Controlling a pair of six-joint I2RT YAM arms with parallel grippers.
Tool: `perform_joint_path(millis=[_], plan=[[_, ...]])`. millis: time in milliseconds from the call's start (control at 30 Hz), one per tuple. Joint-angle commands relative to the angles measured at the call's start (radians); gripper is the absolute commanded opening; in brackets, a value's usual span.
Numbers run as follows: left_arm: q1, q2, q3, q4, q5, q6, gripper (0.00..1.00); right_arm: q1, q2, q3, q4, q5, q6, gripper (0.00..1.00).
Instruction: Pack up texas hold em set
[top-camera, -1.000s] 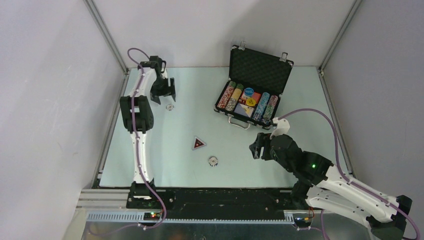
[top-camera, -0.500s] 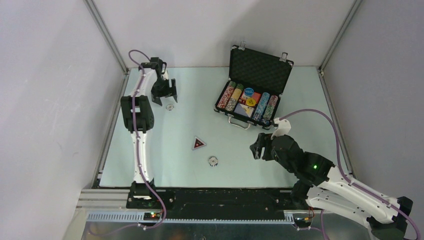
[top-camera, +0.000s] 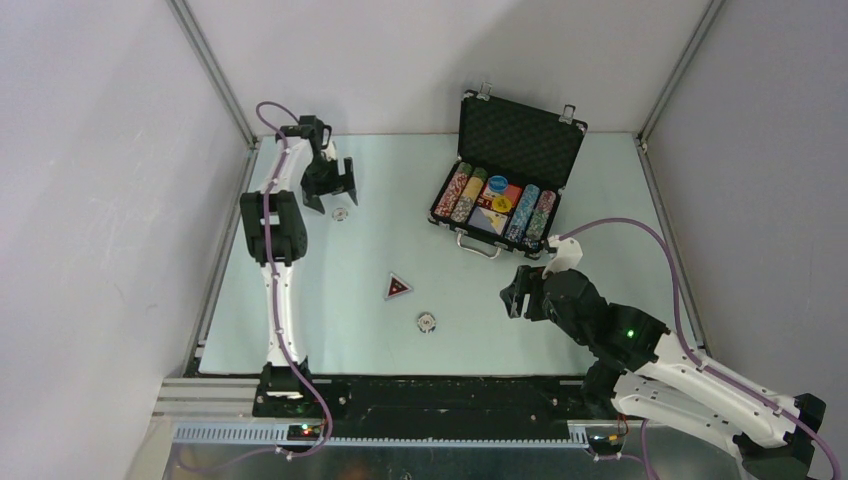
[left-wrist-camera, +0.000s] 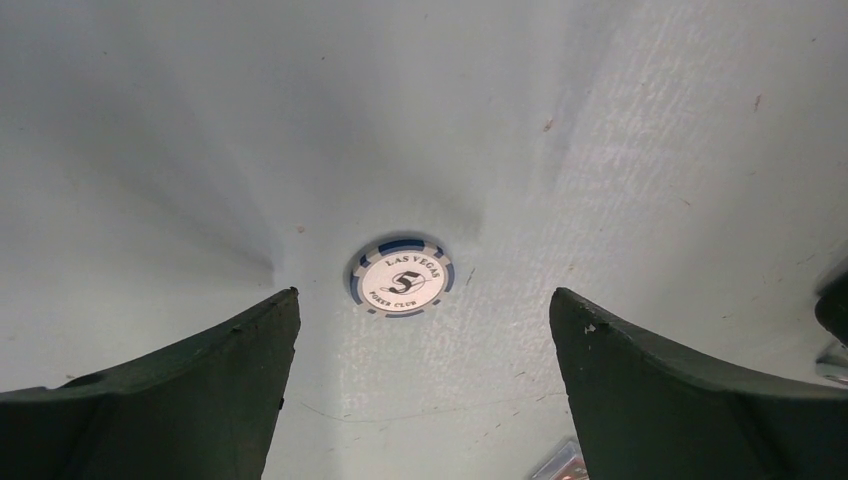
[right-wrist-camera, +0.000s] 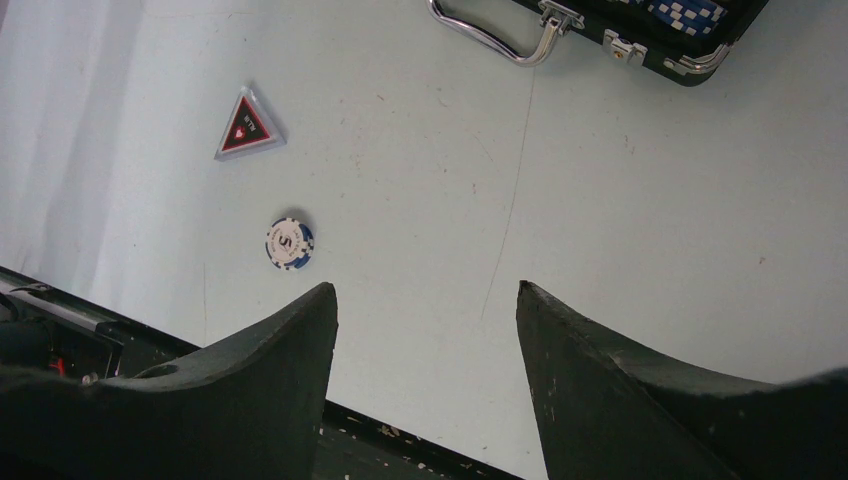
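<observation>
The left pincer has edged over the far chip, jaws apart and empty, so a grab looks next; the right pincer hangs apart near the case, with a second chip and the triangle loose on the counter.

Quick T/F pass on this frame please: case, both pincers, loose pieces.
1. The briefcase stands open. True.
2. The left pincer is shut on a chip. False: it is open, and the far chip lies flat on the table between its fingers.
3. The triangular piece is packed in the briefcase. False: it lies on the table, close to the near chip.
4. The right pincer is open and empty. True.
</observation>
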Motion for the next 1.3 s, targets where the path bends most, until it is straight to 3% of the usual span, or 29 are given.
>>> perform_joint_path(millis=[0, 500, 1033, 1267], plan=[[0.016, -0.019, -0.016, -0.024, 0.021, -0.01, 1.0, -0.006, -0.009, 0.002, 0.005, 0.0, -0.001, 0.7], [0.016, 0.006, -0.001, -0.024, 0.188, -0.02, 1.0, -0.008, -0.018, 0.002, -0.011, 0.007, 0.002, 0.7], [0.002, 0.023, 0.016, -0.024, 0.19, -0.031, 1.0, -0.008, -0.027, 0.001, -0.024, 0.011, 0.008, 0.7], [-0.057, 0.054, 0.033, -0.027, 0.153, -0.038, 1.0, -0.009, -0.04, -0.006, -0.03, 0.014, 0.011, 0.7]])
